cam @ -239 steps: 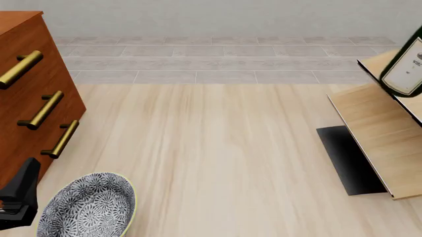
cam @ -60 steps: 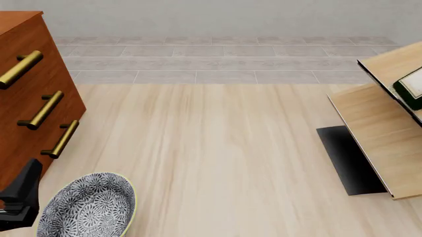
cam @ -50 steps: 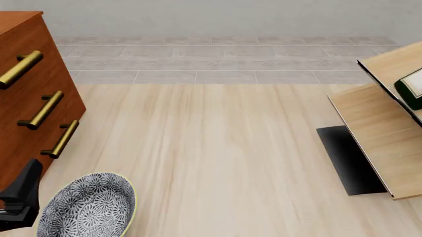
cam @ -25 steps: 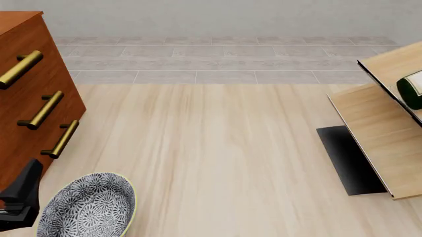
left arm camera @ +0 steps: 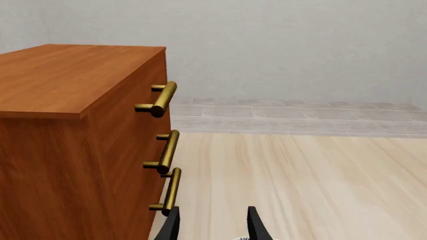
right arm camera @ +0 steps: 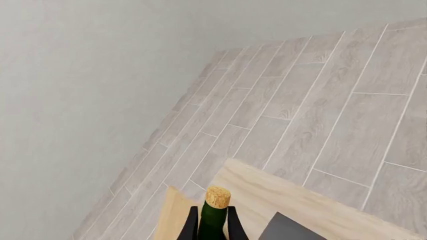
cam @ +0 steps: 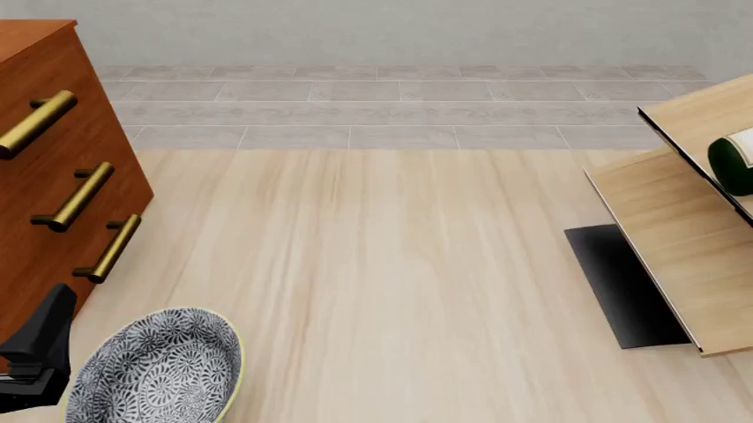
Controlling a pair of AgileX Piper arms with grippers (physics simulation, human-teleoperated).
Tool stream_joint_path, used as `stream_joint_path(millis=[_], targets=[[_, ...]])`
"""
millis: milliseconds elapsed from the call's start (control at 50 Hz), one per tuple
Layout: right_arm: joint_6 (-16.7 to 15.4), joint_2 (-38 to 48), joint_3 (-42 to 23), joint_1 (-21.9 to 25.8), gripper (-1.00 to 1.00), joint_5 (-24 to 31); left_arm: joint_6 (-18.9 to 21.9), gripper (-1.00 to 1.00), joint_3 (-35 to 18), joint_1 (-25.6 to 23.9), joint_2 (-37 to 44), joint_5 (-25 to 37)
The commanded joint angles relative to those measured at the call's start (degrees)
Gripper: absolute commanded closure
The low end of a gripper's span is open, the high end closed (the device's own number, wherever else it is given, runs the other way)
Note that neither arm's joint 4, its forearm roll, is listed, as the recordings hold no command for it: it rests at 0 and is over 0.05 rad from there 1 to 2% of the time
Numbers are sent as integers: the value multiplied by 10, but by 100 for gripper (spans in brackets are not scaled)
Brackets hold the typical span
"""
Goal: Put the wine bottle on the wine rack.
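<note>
Holding the tall dark green glass wine bottle (right arm camera: 214,220) by its neck, the right gripper (right arm camera: 212,223) is keeping its two black fingers (right arm camera: 192,225) pressed on the glass just under the tan cork. In the front view, only the round green bottom end of the bottle, with a bit of white label, is showing at the far right edge. It is lying in the gap between the slanted panels of the pale wooden wine rack (cam: 676,233) with its black flat base plate. I cannot tell if the bottle is resting its weight on the rack yet.

So the job is looking nearly done. I think what is left is for the fingers to let go and for the arm to pull away, with the bottle lying there by itself.

The front view is showing where the bottle is sitting in the rack, but the right gripper is out of that picture. The right wrist view is showing the grip on the neck, and the grey tiled floor far below.

The left gripper (left arm camera: 212,226) is waiting at the near left with its fingers a little apart and holding nothing. It is near the reddish-brown wooden drawer cabinet with brass handles (left arm camera: 80,135). The front view is showing the round blue-patterned bowl (cam: 157,370) on the pale wooden table (cam: 376,273).
</note>
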Motion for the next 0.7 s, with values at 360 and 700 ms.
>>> stream_joint_path(millis=[360,700], targets=[[8,21,29,9,100,5,-2,-100,0,1,0,0],[7,23,26,3,-100,6,-2,-100,0,2,0,1]])
